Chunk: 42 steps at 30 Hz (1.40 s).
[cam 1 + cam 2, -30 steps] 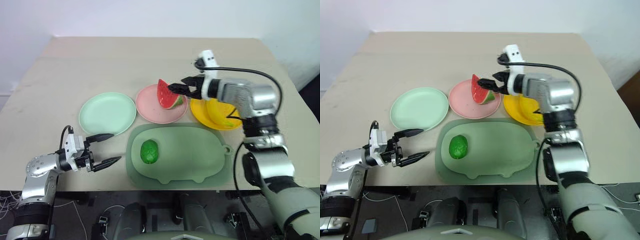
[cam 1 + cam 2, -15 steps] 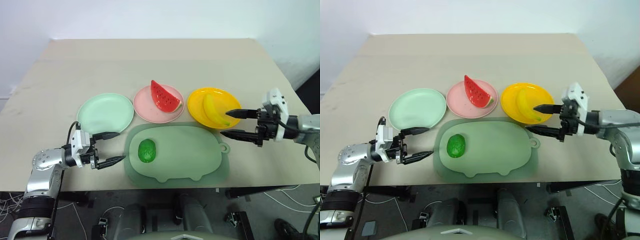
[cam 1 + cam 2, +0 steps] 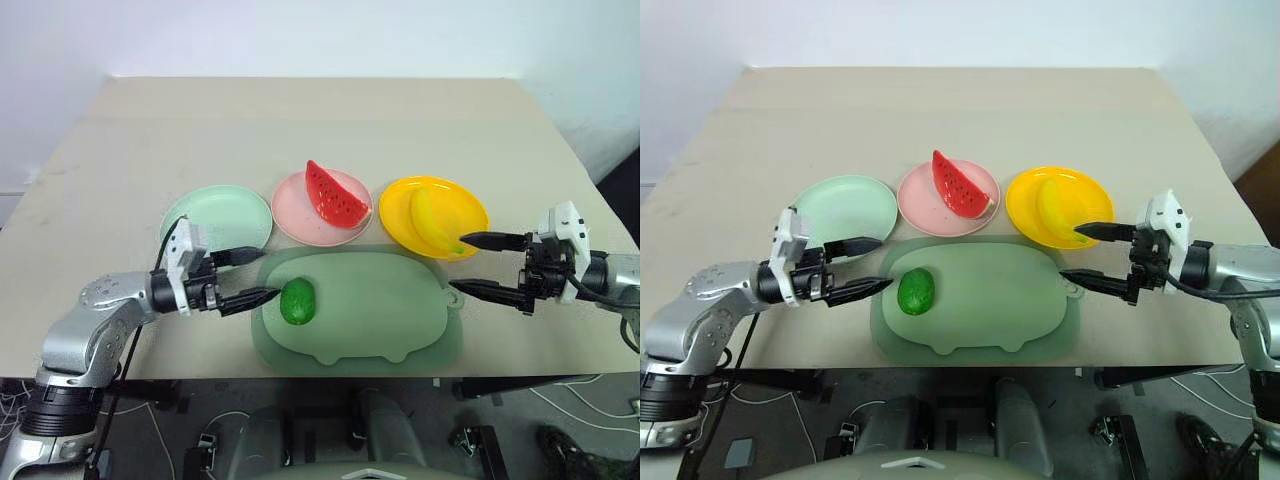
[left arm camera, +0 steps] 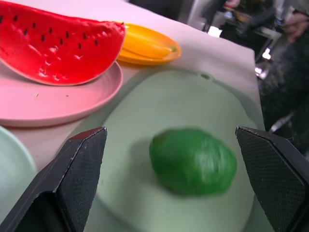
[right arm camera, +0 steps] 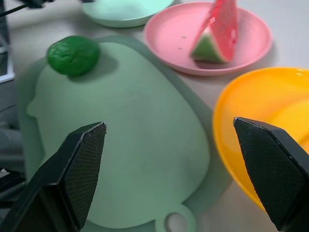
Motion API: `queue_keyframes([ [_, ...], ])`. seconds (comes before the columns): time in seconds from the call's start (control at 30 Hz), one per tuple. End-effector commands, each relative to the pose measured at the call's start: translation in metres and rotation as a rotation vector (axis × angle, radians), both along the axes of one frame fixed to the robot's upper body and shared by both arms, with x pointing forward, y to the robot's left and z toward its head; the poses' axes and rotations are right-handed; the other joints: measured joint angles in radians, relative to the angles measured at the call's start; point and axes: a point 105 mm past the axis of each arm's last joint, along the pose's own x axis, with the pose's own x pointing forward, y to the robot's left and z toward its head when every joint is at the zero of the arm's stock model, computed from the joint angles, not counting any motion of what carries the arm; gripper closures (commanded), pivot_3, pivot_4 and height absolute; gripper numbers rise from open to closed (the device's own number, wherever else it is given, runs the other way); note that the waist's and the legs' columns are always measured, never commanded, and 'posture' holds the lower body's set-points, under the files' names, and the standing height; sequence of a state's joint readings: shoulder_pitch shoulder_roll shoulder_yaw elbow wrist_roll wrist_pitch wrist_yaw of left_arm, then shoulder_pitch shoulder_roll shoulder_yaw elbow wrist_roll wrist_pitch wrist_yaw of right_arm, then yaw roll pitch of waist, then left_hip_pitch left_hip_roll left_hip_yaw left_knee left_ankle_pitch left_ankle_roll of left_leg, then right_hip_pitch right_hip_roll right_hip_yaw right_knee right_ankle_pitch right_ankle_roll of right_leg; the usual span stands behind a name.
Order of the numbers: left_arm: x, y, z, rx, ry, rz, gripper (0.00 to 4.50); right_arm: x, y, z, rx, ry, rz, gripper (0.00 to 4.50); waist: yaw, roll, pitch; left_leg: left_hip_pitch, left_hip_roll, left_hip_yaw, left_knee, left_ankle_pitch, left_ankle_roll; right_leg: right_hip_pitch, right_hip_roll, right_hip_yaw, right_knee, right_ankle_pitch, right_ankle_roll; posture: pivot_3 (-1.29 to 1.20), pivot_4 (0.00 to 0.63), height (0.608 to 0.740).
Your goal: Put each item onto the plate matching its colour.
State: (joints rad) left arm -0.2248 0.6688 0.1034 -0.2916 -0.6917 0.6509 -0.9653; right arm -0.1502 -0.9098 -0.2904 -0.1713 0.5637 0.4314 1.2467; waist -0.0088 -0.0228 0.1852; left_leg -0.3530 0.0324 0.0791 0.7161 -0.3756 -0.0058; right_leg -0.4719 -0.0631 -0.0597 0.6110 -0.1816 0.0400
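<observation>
While the left tool hovers over the near left part of the desk with its two black fingers spread apart and empty, its tips point at the dark green fruit just beside them. That fruit lies on the left end of the large grey-green mat, off every plate. Behind the tool sits the mint green plate, bare. Next along, the pink plate carries the red watermelon wedge, and the yellow-orange plate carries the yellow banana. At the far right, the right tool is held near the mat's small loop, fingers wide apart, gripping nothing.
</observation>
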Motion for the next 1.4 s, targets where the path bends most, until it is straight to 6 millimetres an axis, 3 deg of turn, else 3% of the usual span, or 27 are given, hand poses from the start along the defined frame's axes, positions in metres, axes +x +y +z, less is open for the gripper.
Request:
queue_keyframes([
  [0.03,-0.004,-0.023,0.013,-0.022,0.078,0.047,0.00,-0.007,0.001,0.008,-0.032,-0.121,0.045,0.05,0.000,0.000,0.000,0.000,0.000,0.000,0.000,0.000,0.000,0.000,0.000,0.000,0.000,0.000,0.000,0.00,0.150,0.736],
  [0.3,-0.014,-0.056,0.012,0.011,0.325,0.070,0.00,-0.020,-0.004,-0.010,-0.079,-0.176,0.093,0.05,0.001,-0.002,0.001,0.006,-0.001,-0.001,0.000,0.000,-0.001,0.009,0.000,0.001,0.000,0.000,0.001,0.00,0.150,0.736],
  [0.47,-0.018,-0.055,-0.008,0.133,0.436,0.147,0.00,-0.018,-0.006,-0.018,-0.087,-0.168,0.087,0.05,-0.001,-0.002,0.001,0.014,-0.001,-0.001,-0.001,0.001,-0.001,0.013,0.001,0.002,0.000,-0.001,0.001,0.00,0.150,0.736],
  [0.77,-0.014,-0.051,-0.034,0.273,0.479,0.286,0.00,-0.032,0.014,-0.022,-0.064,-0.253,0.173,0.05,0.006,-0.001,0.001,0.015,-0.002,-0.001,-0.001,0.003,-0.005,0.017,0.001,0.003,0.000,-0.001,0.000,0.00,0.150,0.736],
  [1.2,-0.003,-0.059,-0.032,0.318,0.466,0.298,0.00,-0.031,0.027,-0.029,-0.049,-0.270,0.200,0.05,0.021,-0.001,0.001,0.015,-0.002,-0.001,0.000,0.004,-0.007,0.017,0.001,0.003,0.001,-0.003,-0.003,0.00,0.150,0.736],
  [1.33,-0.003,-0.059,-0.037,0.333,0.478,0.306,0.81,-0.028,0.028,-0.028,-0.047,-0.273,0.191,0.00,0.021,-0.001,0.001,0.015,-0.002,-0.001,0.000,0.004,-0.007,0.017,0.001,0.003,0.001,-0.003,-0.003,0.00,0.150,0.736],
  [1.4,-0.003,-0.058,-0.038,0.337,0.483,0.304,0.94,-0.026,0.028,-0.029,-0.052,-0.273,0.184,0.00,0.021,-0.001,0.001,0.015,-0.002,-0.001,-0.001,0.003,-0.006,0.019,0.001,0.003,0.001,-0.003,-0.003,0.00,0.150,0.736],
])
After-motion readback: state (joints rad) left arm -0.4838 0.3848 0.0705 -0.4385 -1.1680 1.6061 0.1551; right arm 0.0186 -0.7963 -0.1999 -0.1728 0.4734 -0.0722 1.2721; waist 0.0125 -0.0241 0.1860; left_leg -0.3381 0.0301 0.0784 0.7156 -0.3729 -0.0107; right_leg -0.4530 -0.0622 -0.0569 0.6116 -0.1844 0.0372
